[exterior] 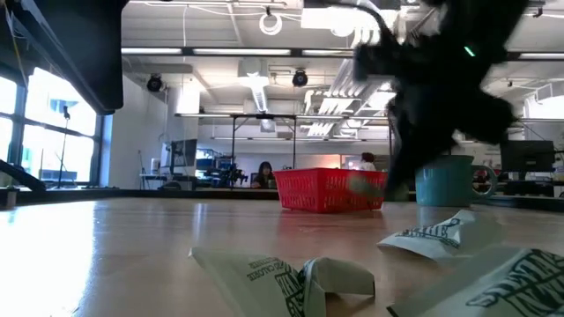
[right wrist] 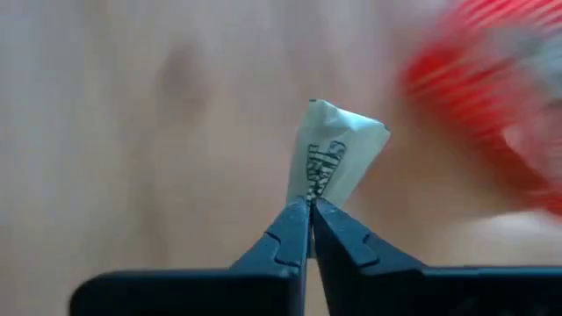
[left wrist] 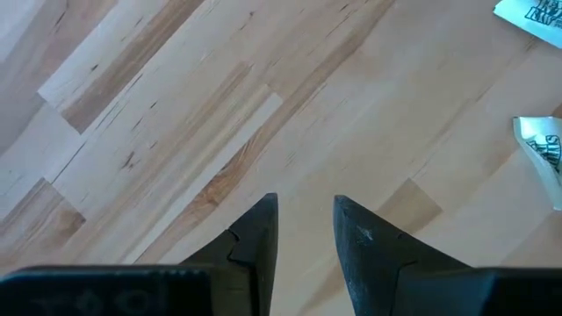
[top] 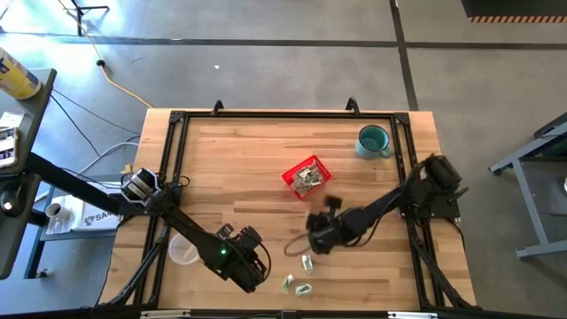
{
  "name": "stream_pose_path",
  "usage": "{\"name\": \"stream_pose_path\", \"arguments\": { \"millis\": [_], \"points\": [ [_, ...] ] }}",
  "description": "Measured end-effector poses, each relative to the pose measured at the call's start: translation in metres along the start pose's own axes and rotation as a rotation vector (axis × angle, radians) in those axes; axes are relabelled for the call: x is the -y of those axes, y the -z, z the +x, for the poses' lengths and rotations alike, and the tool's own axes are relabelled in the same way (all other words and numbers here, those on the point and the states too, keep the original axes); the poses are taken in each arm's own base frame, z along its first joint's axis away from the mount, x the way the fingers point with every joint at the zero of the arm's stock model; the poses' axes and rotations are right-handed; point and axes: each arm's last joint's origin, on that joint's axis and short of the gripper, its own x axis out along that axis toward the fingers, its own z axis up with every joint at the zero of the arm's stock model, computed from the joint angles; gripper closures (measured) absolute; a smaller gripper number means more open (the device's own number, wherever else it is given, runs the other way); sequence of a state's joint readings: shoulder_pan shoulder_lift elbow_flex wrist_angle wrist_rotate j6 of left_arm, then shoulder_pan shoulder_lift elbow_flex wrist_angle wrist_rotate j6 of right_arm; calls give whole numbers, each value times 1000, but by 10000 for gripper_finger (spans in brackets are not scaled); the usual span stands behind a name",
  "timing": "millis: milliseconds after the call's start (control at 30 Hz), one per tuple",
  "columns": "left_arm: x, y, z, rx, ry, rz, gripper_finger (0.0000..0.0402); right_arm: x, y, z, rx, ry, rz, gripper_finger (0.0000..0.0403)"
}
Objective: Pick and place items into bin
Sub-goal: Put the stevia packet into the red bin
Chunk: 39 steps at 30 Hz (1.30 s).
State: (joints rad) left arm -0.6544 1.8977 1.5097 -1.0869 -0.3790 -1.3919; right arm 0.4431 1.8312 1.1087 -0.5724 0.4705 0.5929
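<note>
The red basket [top: 306,175] stands mid-table with several pale packets inside; it also shows in the low view [exterior: 330,189] and as a blur in the right wrist view [right wrist: 492,105]. My right gripper [right wrist: 310,204] is near-side of the basket [top: 319,237] and is shut on one pale green-white packet [right wrist: 338,149]. Three loose packets [top: 307,262] [top: 288,283] [top: 304,290] lie flat on the wood near the table's near edge. My left gripper [left wrist: 305,206] is open over bare wood, left of those packets [top: 252,263]. Two packets [left wrist: 544,149] [left wrist: 531,13] show beyond its fingers. My right gripper pinches the packet by its narrow end [right wrist: 309,186] between the two fingertips [right wrist: 294,219]. The rest of the packet sticks out past the fingertips, crinkled and widening. It looks lifted off the wood.
A teal mug [top: 373,140] stands near the far right corner, behind the basket [exterior: 443,180]. A clear plastic cup [top: 183,251] sits near the left arm. Black frame rails [top: 283,113] border the table. Bare wood lies left and far of the basket. People show in the room behind.
</note>
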Motion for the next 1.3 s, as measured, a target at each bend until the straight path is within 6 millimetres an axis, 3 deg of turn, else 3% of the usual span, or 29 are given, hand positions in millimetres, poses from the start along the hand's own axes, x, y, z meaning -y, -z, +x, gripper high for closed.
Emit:
{"name": "stream_pose_path", "arguments": {
  "millis": [100, 267, 433, 600, 800, 967, 1100, 1300],
  "points": [
    [0, 0, 0, 0, -1, 24, 257, 26, -20, -26, 75, 135, 26, 399],
    [-1, 0, 0, 8, -8, 39, 257, 76, -44, -41, 118, 231, 84, 395],
    [-1, -1, 0, 38, -13, 39, 257, 123, -59, -23, 40, 219, 155, 398],
    [1, -2, 0, 43, 5, 31, 257, 147, -69, -10, 28, 96, 244, 326],
    [9, -2, 0, 37, 86, -21, 257, 136, -63, -21, -3, 39, 215, 179],
    [24, -12, 7, 10, 219, -162, 257, 102, -47, -44, -32, 16, 107, 77],
    [43, -16, 26, -35, 332, -243, 257, 79, -26, -58, -89, 70, 77, 35],
    [67, -8, 55, -155, 431, -293, 233, 55, -6, -73, -98, 113, 103, 23]
  ]
}}
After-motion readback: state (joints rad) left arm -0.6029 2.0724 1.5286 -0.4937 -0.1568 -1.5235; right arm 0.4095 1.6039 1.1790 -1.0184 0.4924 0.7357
